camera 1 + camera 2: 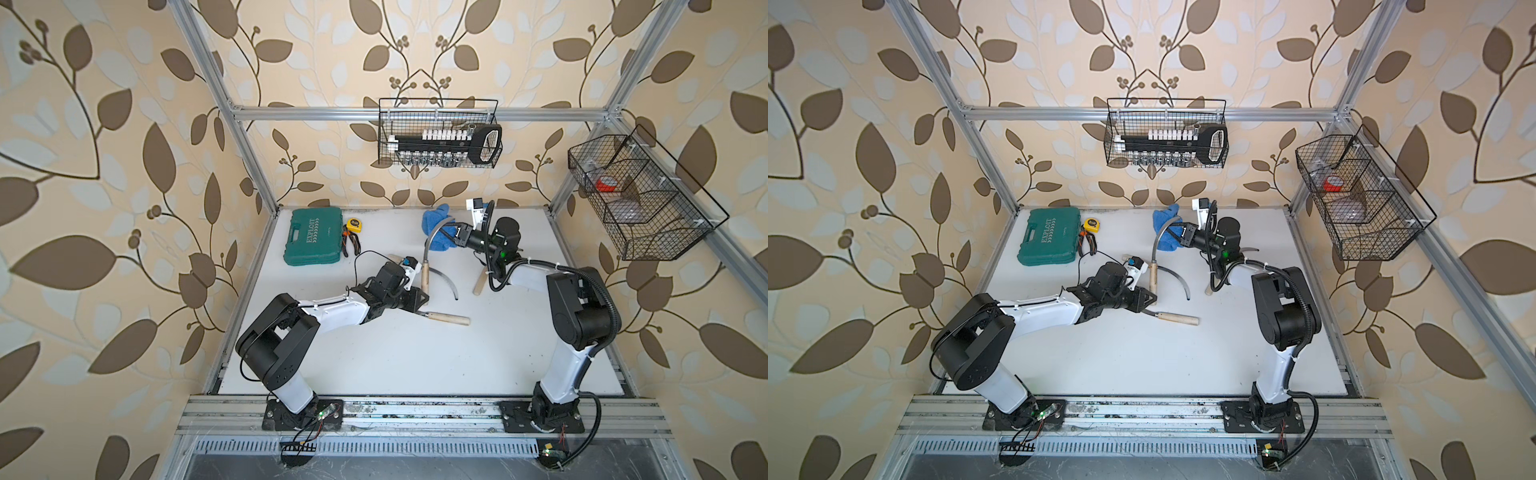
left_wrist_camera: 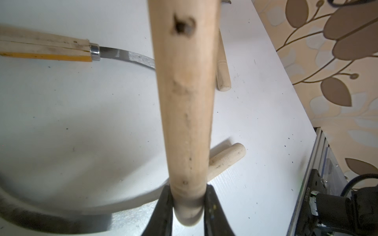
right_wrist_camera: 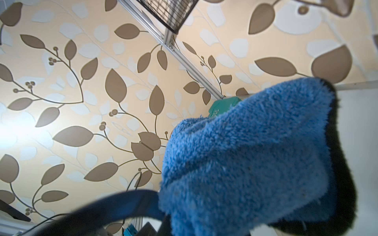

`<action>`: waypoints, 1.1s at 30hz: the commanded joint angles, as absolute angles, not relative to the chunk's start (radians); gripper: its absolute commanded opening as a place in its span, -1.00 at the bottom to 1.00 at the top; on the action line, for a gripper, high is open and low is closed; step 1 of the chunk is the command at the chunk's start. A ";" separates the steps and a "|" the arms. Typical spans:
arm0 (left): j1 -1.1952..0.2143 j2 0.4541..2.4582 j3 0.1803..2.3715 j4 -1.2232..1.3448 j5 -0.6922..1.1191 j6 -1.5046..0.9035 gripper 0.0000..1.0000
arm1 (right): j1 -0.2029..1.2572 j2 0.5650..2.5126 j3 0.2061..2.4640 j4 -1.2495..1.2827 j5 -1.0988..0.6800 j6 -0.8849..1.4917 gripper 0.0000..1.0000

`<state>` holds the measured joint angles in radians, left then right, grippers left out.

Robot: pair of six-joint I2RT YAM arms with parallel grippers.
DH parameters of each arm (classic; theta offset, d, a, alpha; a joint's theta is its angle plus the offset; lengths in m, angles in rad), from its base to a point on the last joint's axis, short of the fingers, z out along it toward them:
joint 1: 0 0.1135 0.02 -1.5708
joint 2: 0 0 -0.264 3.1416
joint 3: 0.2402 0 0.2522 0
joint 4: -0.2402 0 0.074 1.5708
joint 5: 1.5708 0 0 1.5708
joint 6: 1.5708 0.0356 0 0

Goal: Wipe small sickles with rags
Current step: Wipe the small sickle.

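1. My left gripper (image 2: pixel 188 204) is clamped on the sickle (image 1: pixel 426 272) at the handle end; wiping pressure could lever it loose.
2. My right gripper (image 1: pixel 455 237) pinches the rag (image 1: pixel 435 224), which meets the blade just ahead; a snag could drag it free.

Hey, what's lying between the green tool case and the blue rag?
In both top views, a yellow tape measure and orange-handled pliers lie right beside the green tool case; from there to the blue rag the white table is bare.

Blue rag (image 3: pixel 255 153) fills view, green case (image 3: pixel 223 106) behind, wallpaper (image 3: pixel 81 102) bkgd.
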<state>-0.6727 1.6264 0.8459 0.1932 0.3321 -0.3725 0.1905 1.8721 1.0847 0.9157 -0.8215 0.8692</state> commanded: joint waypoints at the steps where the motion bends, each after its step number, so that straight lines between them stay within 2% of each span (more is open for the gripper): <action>1: -0.664 1.626 0.877 0.216 0.333 -0.362 -1.00 | 0.188 1.824 1.113 0.953 -0.848 0.892 -1.00; 10: -0.664 1.621 0.873 0.215 0.327 -0.366 -1.00 | 0.260 1.805 0.981 0.910 -0.796 0.776 -1.00; 16: -0.665 1.608 0.864 0.219 0.318 -0.365 -1.00 | 0.298 1.865 0.930 0.906 -0.789 0.726 -1.00; 23: -0.664 1.604 0.861 0.221 0.315 -0.366 -1.00 | 0.291 1.879 0.998 0.857 -0.791 0.716 -1.00; 33: -0.664 1.608 0.864 0.218 0.316 -0.365 -1.00 | 0.207 1.752 1.116 0.842 -0.821 0.801 -1.00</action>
<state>-0.6666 1.6260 0.8536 0.2302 0.3119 -0.3687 0.2356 1.8252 1.0531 0.7933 -0.8139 0.7666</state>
